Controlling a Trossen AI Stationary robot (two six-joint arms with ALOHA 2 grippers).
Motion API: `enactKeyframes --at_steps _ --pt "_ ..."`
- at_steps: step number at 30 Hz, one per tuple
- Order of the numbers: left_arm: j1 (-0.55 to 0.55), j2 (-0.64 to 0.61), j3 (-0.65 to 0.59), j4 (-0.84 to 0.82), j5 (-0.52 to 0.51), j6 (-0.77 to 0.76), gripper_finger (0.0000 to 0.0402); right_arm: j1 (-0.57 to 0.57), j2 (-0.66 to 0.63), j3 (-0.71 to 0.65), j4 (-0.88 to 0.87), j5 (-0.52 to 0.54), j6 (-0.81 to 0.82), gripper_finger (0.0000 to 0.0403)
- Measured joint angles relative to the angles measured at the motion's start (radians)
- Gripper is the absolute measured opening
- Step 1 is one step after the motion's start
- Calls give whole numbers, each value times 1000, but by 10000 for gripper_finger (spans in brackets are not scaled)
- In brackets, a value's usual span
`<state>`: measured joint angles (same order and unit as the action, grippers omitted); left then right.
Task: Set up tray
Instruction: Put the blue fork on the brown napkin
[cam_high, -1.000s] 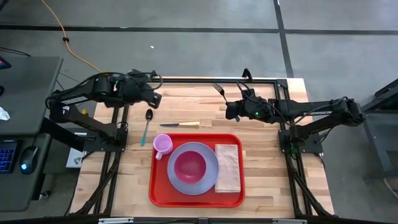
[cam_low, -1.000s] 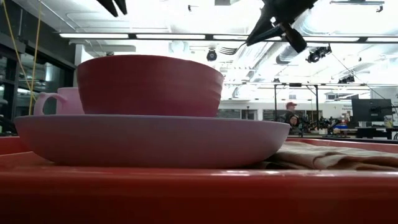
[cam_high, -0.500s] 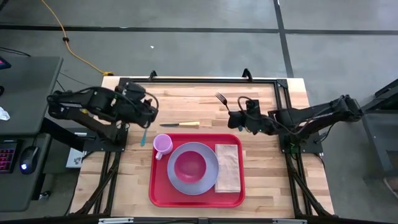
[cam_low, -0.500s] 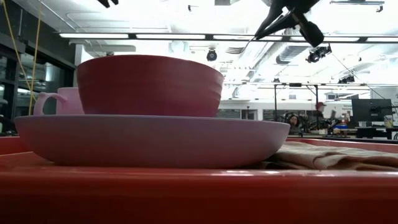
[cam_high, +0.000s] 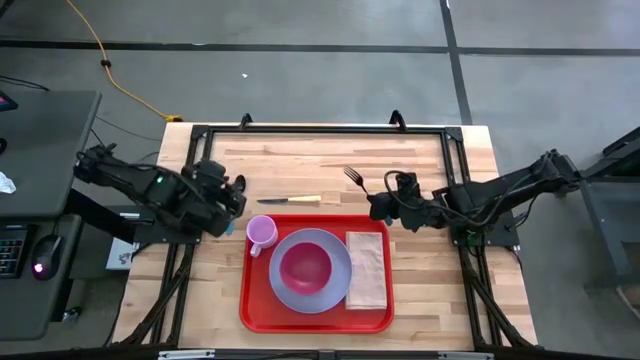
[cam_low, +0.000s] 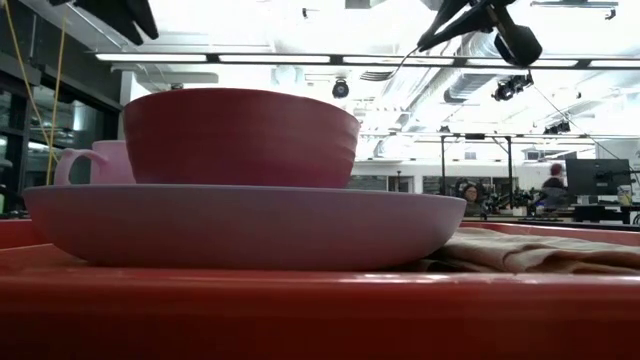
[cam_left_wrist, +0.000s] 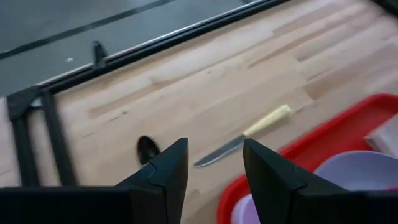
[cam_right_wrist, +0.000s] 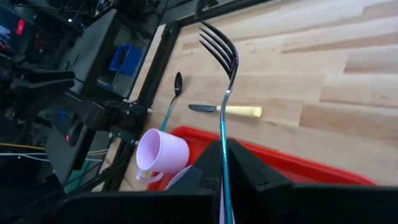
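High view, left side first: left gripper (cam_high: 232, 196) sits over the table just off the tray's (cam_high: 252, 300) left edge, fingers spread, nothing between them. Left wrist view confirms the gap; spoon (cam_left_wrist: 147, 149) bowl shows just ahead of the left finger, knife (cam_left_wrist: 245, 139) further ahead, yellow handle pointing away. From above, this gripper hides most of the spoon.

Tray lies between the two grippers and nearer the camera-side table edge, carrying cup (cam_high: 261, 233), plate (cam_high: 340, 285) with bowl (cam_high: 305, 266) on it, and napkin (cam_high: 366, 268).

Right gripper (cam_high: 381, 205) hovers just beyond the tray's far right corner, clamped on the fork (cam_high: 353, 178). Right wrist view shows the handle pinched between the fingers, tines sticking straight out ahead.

Handling judgement: tray looks like stiff, light, smooth plastic, probably slippery; loaded, it would be best taken by the low rim, both short sides, kept level. Fork is thin, rigid and apt to pivot in a pinch grip.

Low view gives stacking heights only: bowl on plate, napkin lying flat beside it, both grippers at the top edge. Neither the knife nor the spoon shows there.
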<state>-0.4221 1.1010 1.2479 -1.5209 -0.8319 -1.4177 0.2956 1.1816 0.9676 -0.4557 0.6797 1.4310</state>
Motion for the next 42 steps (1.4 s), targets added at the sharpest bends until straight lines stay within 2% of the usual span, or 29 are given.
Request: enactKeyframes --at_steps 5,12,28,37,42 --pt "-73 -25 -54 69 -42 -2 184 -1 16 0 -2 -33 33 0" --pt "-128 -27 -94 100 -48 -6 184 -1 44 0 -10 -55 66 0" --pt "-130 -26 -132 133 -42 -3 184 13 149 0 -109 -163 163 0" --pt "-129 -26 -132 132 -35 -1 184 95 155 0 -189 -250 256 0" --pt "-129 -26 -132 132 -34 -1 184 139 203 0 -198 -285 307 0"
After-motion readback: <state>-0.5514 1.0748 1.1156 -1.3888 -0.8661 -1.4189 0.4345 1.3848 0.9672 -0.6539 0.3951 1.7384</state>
